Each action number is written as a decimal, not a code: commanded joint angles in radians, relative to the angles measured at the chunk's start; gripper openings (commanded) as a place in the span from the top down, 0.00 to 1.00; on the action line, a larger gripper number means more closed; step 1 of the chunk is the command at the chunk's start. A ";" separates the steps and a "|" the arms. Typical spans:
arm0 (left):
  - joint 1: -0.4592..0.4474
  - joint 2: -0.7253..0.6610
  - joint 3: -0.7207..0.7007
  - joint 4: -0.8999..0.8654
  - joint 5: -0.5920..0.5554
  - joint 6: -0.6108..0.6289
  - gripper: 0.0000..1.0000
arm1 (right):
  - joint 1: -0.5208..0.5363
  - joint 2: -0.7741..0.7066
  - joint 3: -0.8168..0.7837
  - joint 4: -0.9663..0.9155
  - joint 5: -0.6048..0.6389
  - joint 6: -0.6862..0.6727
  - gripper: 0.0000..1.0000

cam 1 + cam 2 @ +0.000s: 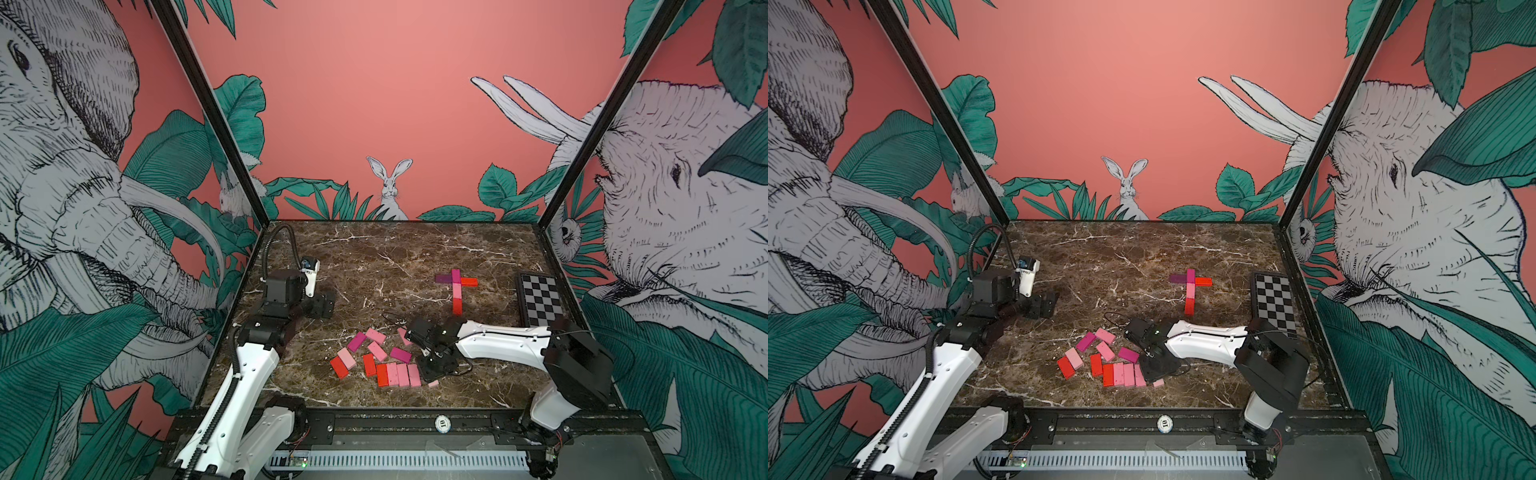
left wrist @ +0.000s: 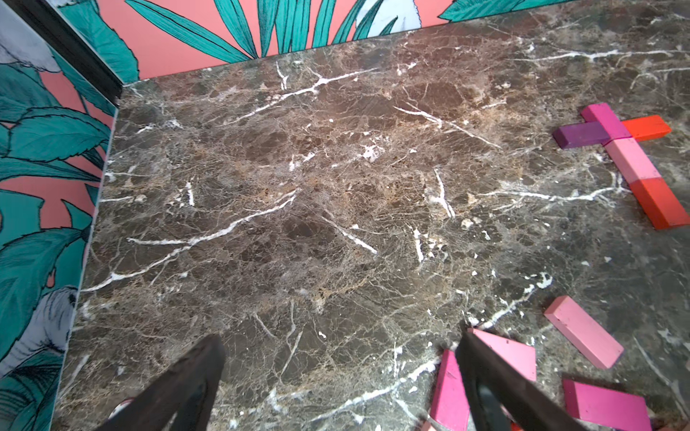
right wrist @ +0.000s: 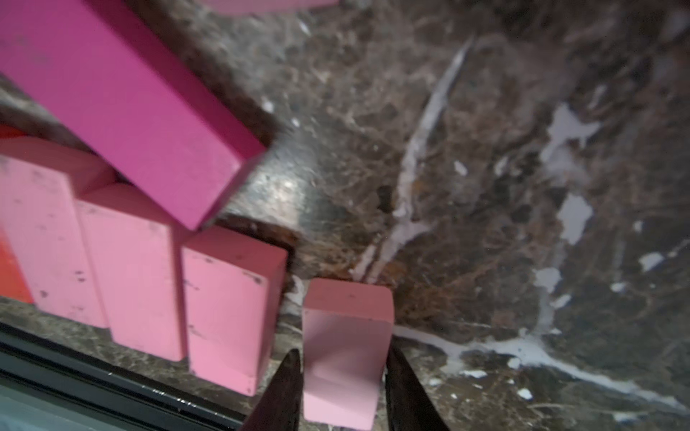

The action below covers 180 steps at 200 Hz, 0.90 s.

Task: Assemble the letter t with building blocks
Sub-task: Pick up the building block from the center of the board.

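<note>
Several building blocks form a cross (image 1: 456, 287) (image 1: 1190, 286) at the right rear: a dark purple block (image 2: 582, 135) and a red one (image 2: 647, 127) flank a line of magenta, pink and red blocks. Loose blocks (image 1: 376, 351) (image 1: 1100, 353) lie near the front, with a row of red and pink ones (image 3: 134, 268) side by side. My right gripper (image 3: 341, 377) (image 1: 432, 374) is low at that row's right end, shut on a pale pink block (image 3: 343, 354). My left gripper (image 2: 338, 354) (image 1: 323, 305) stands open over bare marble at the left.
A black-and-white checkerboard plate (image 1: 540, 299) lies by the right wall. A magenta block (image 3: 123, 97) lies slantwise just behind the pink row. The table's black front rail (image 1: 374, 419) runs close to the row. Walls enclose the marble top (image 1: 374, 257) on three sides.
</note>
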 commanded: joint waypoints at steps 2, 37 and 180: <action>0.000 0.005 0.035 -0.005 0.024 0.027 0.01 | 0.006 0.000 -0.001 -0.052 0.036 0.011 0.63; 0.000 0.017 0.046 -0.006 0.020 0.040 0.01 | 0.006 0.016 0.016 -0.094 0.065 -0.012 0.63; 0.001 -0.016 0.035 -0.022 -0.005 0.049 0.01 | -0.157 -0.091 0.149 -0.269 0.067 -0.497 1.00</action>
